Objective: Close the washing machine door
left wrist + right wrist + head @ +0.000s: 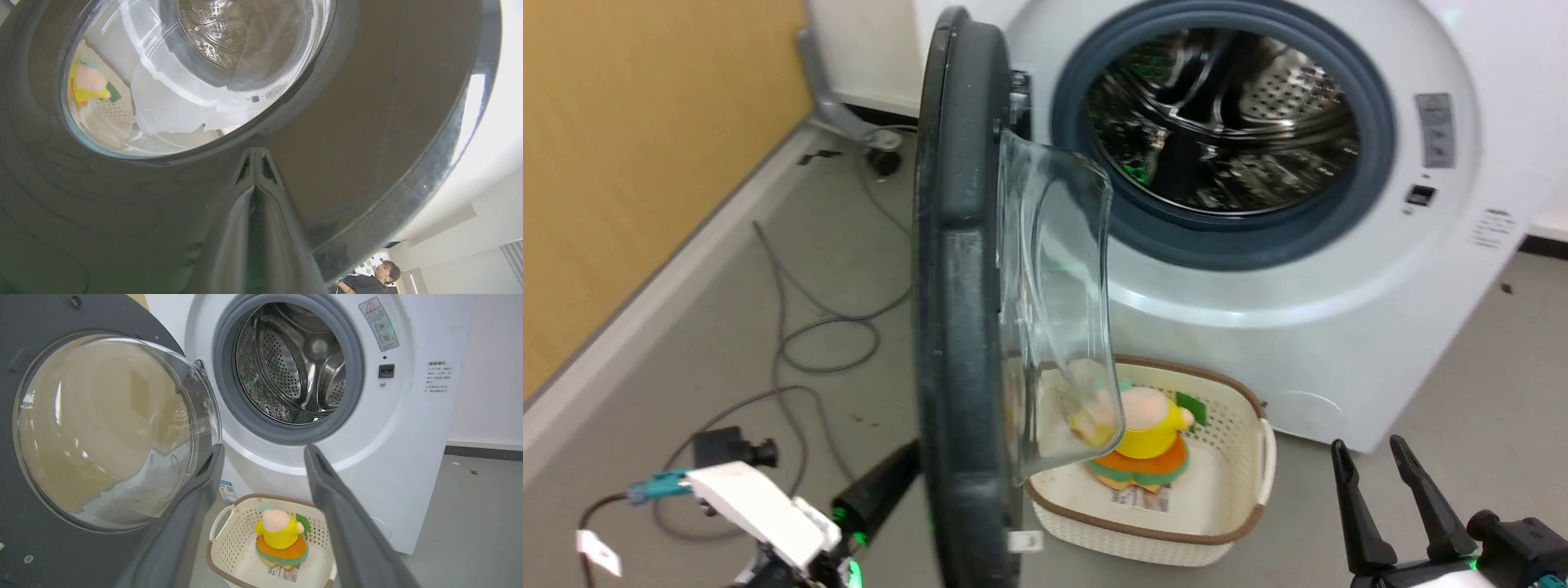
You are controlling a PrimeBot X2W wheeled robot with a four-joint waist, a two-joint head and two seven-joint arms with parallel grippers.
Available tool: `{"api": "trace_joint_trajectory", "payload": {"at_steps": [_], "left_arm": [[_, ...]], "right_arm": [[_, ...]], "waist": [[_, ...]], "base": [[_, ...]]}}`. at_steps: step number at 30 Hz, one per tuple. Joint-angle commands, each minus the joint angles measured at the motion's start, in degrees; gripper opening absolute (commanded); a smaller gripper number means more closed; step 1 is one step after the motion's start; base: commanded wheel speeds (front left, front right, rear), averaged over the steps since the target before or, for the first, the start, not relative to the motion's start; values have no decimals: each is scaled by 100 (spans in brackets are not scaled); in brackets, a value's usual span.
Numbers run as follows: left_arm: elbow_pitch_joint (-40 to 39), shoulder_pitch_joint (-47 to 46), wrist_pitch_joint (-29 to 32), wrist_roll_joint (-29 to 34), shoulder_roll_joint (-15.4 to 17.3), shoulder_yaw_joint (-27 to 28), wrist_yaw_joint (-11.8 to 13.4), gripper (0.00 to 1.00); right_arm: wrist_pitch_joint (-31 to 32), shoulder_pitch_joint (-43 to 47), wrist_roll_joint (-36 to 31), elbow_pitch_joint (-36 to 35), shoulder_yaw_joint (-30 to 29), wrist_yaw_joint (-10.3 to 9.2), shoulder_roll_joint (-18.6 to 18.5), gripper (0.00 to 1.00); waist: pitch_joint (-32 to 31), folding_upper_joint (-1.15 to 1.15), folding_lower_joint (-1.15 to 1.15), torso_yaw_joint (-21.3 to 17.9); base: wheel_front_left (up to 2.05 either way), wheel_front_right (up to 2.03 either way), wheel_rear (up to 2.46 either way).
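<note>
Washing machine door (960,286): wide open; closing swing not yet done. Left gripper (255,154): fingers pressed together, tips against outer face. Right gripper (1370,449): spread, empty.

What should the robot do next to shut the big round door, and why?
Probably push with the left gripper, swinging the washing machine door toward the drum opening. The door stands wide open, edge-on in the head view, and the left gripper's closed fingers seem to rest on its dark outer face below the glass. The right gripper is open and away from it.
</note>
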Motion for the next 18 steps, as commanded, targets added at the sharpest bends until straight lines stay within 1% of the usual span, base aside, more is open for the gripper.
{"api": "trace_joint_trajectory", "payload": {"at_steps": [1,8,9,15,16,17,18], "left_arm": [[-62,111,-77,-106,-19,-159,13,0],[-61,159,-613,-533,-20,-892,-73,0],[6,109,-791,-667,-20,-1097,-136,0],[387,-202,-1474,-995,-20,-1578,-401,0],[460,-289,-1593,-1016,-20,-1638,-440,0],[612,-481,-1826,-987,-20,-1747,-521,0],[702,-591,-1961,-975,-20,-1792,-549,0]], "right_arm": [[-25,30,-30,3,7,5,-25,100],[-25,-67,-11,-9,-10,5,-79,100],[-25,-108,-10,-8,-3,5,-86,100],[-25,-260,0,-33,56,5,-77,100],[-25,-281,2,-45,68,5,-72,100],[-25,-316,9,-63,75,5,-62,100],[-25,-329,16,-69,60,5,-57,100]], "waist": [[82,0,0,-260],[321,0,0,-911],[402,0,0,-1124],[687,0,0,-1842],[740,0,0,-1966],[845,0,0,-2200],[890,0,0,-2298]], "base": [[0,0,0],[0,0,0],[0,0,0],[0,0,0],[0,0,0],[0,0,0],[0,0,0]]}}
